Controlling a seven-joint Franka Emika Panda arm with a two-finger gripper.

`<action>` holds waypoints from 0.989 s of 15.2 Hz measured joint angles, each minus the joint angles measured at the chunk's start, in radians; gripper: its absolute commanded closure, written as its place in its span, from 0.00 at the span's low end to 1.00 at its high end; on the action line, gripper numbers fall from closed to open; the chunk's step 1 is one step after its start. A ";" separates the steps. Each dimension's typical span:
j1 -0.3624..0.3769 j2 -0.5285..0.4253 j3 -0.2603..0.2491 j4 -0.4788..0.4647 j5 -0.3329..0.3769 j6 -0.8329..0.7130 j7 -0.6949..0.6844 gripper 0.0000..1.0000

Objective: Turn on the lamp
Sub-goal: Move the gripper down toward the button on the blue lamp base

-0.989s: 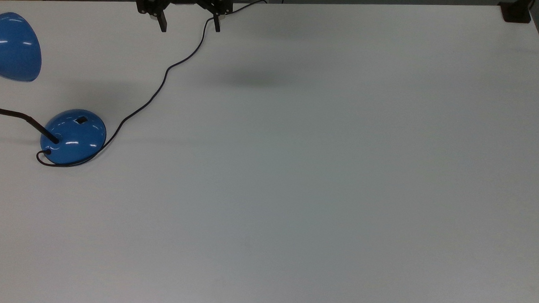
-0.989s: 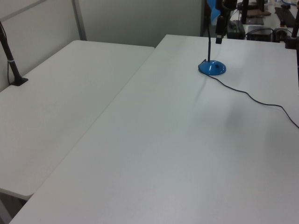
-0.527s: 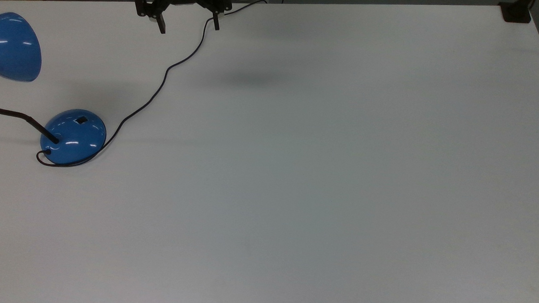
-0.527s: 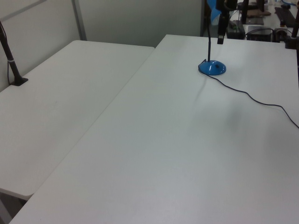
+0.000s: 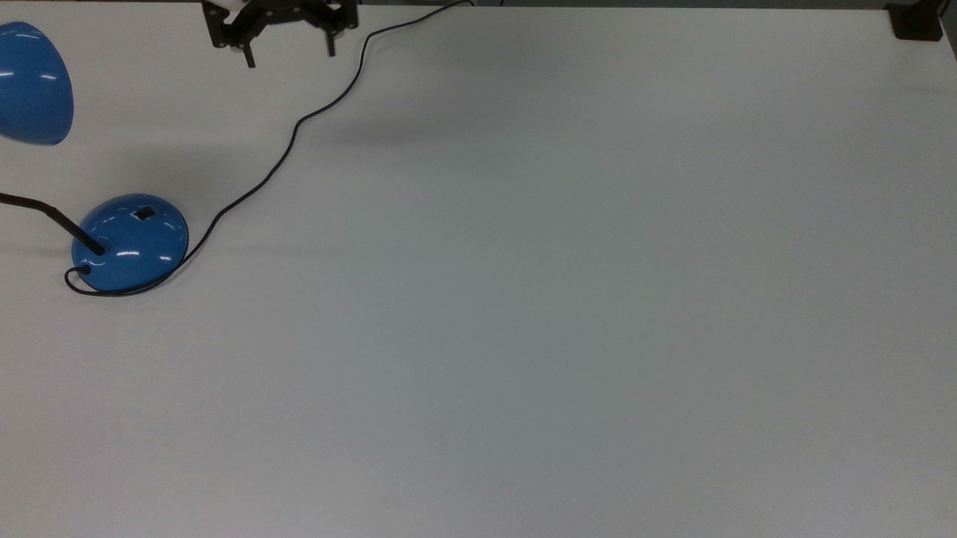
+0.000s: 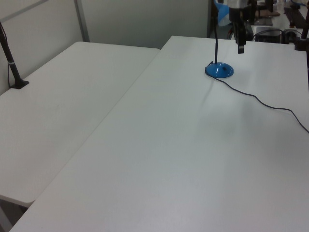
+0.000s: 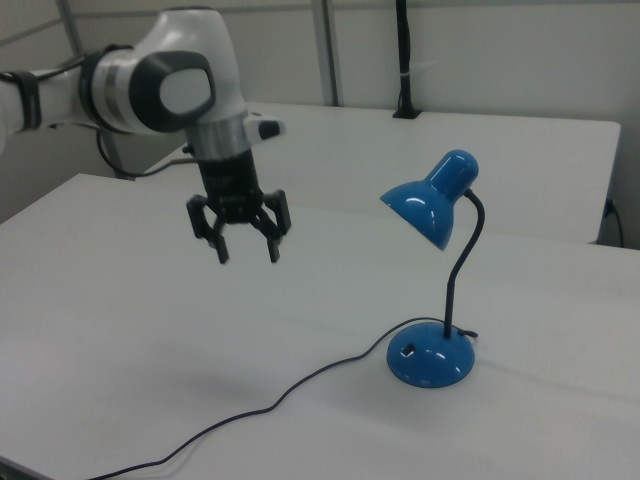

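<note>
Spread wide and gripping nothing, the hand point(image 7: 247, 247) hangs in the air above the bench point(image 7: 120, 330), both dark fingers point(image 7: 221, 248) pointing straight down with clear space beneath them. Going near to far in the right view, the black cord point(image 7: 300, 385) snakes across the white surface from the front edge at about seven o'clock toward the lamp's base point(image 7: 430, 360), which sits at roughly four o'clock from the hand and well apart from it. A small dark switch point(image 7: 408, 352) shows on the side of that blue dome. From the base the thin neck point(image 7: 462, 270) curves up to the shade point(image 7: 432, 200), which opens downward toward the hand's side. Behind, at twelve o'clock, a second white table point(image 7: 480, 150) carries a black post point(image 7: 404, 60).
</note>
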 measured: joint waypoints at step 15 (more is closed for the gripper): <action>-0.052 0.179 -0.109 -0.221 -0.001 0.790 0.289 1.00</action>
